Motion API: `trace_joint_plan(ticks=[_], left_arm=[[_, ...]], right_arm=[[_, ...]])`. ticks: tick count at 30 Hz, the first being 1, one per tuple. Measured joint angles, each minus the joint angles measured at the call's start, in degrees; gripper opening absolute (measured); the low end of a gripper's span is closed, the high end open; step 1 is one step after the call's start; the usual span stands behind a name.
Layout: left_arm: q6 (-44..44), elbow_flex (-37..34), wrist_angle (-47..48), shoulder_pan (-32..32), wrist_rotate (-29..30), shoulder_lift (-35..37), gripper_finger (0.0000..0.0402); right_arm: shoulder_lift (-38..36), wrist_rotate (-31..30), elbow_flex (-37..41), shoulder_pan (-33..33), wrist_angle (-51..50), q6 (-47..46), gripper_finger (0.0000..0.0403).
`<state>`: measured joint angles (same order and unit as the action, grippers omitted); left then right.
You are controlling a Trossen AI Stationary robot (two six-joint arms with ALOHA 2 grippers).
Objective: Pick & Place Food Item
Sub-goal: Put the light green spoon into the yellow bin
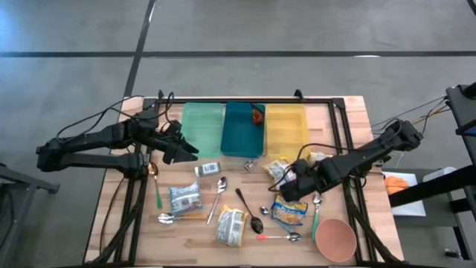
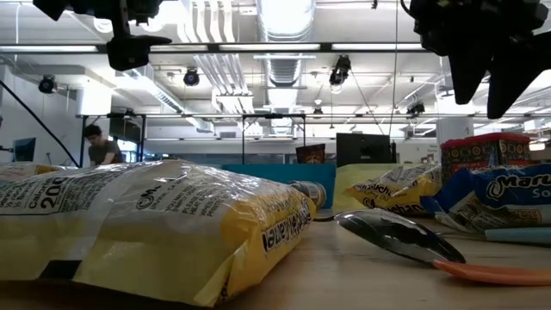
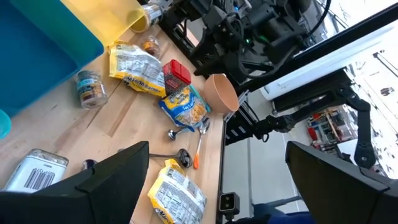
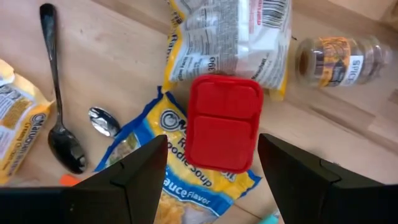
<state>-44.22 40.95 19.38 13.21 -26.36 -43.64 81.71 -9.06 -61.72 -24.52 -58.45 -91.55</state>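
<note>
Hovering over the red box (image 4: 223,121), which is lying on a noodle-soup packet (image 4: 180,171) on the table (image 1: 357,119), right pincer (image 1: 292,181) spread open around nothing. Waiting beside the green bin (image 1: 202,128), left pincer (image 1: 181,147) gaping wide and empty.

From overhead we look straight down on the whole table (image 1: 349,112), both arms and the three bins (image 1: 244,128) at its far edge. At table-top height we look level across the wood, very near a yellow packet (image 2: 172,228) and a spoon (image 2: 398,234), into the room behind. The left wrist camera looks slantwise across the table toward the right arm (image 3: 249,31), while the right wrist camera looks down, close, on the red box (image 4: 224,122) that the left wrist view also shows.
</note>
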Motion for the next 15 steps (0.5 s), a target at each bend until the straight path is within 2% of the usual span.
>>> trace_joint_plan(ticks=[8, 15], left_arm=[[0.4, 0.0, 0.1, 0.0, 0.0, 0.0, 0.0385], [0.9, 0.0, 0.2, 0.0, 0.0, 0.0, 0.0385]], right_arm=[[-1.1, -0.3, -0.6, 0.0, -8.3, -4.7, 0.0248], [-5.0, 1.1, 1.0, 0.2, -15.0, -1.0, 0.0248]])
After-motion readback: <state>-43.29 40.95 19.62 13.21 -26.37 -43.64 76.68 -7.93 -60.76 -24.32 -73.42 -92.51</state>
